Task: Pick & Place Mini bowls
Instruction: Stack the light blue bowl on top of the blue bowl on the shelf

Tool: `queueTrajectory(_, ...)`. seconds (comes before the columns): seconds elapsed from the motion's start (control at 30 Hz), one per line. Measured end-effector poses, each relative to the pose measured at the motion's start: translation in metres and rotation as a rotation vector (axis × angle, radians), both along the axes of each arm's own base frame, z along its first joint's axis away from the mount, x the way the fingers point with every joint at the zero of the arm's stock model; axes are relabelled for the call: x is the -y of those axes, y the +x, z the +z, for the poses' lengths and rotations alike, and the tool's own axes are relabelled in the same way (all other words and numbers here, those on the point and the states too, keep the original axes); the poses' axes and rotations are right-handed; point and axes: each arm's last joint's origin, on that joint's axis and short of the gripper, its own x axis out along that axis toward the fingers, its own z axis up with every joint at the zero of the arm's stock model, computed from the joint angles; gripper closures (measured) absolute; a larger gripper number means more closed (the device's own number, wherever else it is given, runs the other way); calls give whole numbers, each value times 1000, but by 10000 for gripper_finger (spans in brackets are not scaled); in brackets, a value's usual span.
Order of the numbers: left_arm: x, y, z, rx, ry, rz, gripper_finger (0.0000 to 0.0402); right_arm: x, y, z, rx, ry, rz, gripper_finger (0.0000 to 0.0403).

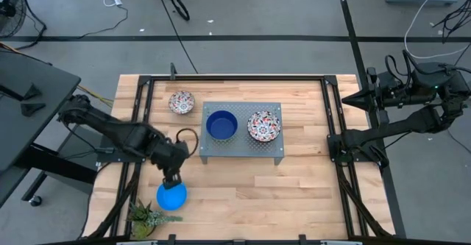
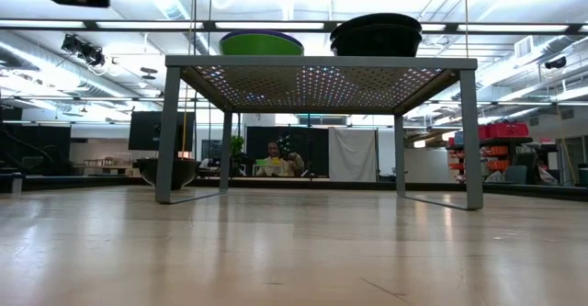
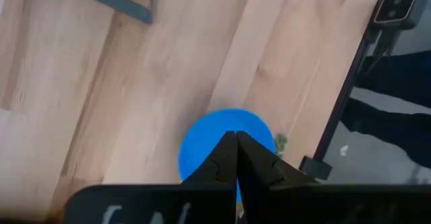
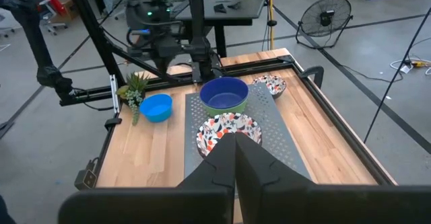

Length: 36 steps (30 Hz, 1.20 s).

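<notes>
Bright blue bowl on wood at near left, beside plant; left gripper above it, fingers clenched, holding nothing. Tray holds dark blue bowl and floral bowl; another floral bowl at far left. Right gripper clenched, parked right.

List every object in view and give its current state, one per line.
Bright blue mini bowl: on the bare wooden table, under the left gripper.
Dark blue bowl: upright on the tray, nested inside a green bowl.
Floral white bowl: upright on the tray.
Second floral white bowl: upright on the table, beside the tray.
Grey perforated metal tray: standing on its legs.
Left gripper: shut, empty.
Right gripper: shut, parked at the table's edge.
</notes>
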Motion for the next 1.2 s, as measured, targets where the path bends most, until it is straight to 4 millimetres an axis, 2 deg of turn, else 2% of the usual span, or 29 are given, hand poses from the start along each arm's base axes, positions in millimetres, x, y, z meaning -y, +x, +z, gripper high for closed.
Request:
queueTrajectory(0.27,24,-14,-5,-3,29,-45,399,0,0,0,0,0,0,396)
queueTrajectory(0.43,32,-23,-21,-71,24,-40,392,0,0,0,0,0,0,396)
queueTrajectory(0.53,34,-26,-33,-103,20,-25,366,0,0,0,0,0,0,396)
queueTrajectory(0.77,37,-29,-59,-135,-6,8,272,0,0,0,0,0,0,396)
queueTrajectory(0.9,37,-29,-72,-135,-21,11,232,0,0,0,0,0,0,396)
queueTrajectory(1.03,37,-30,-82,-167,-26,31,213,0,0,0,0,0,0,396)
queueTrajectory(1.2,40,-26,-96,-213,10,35,209,0,0,0,0,0,0,396)
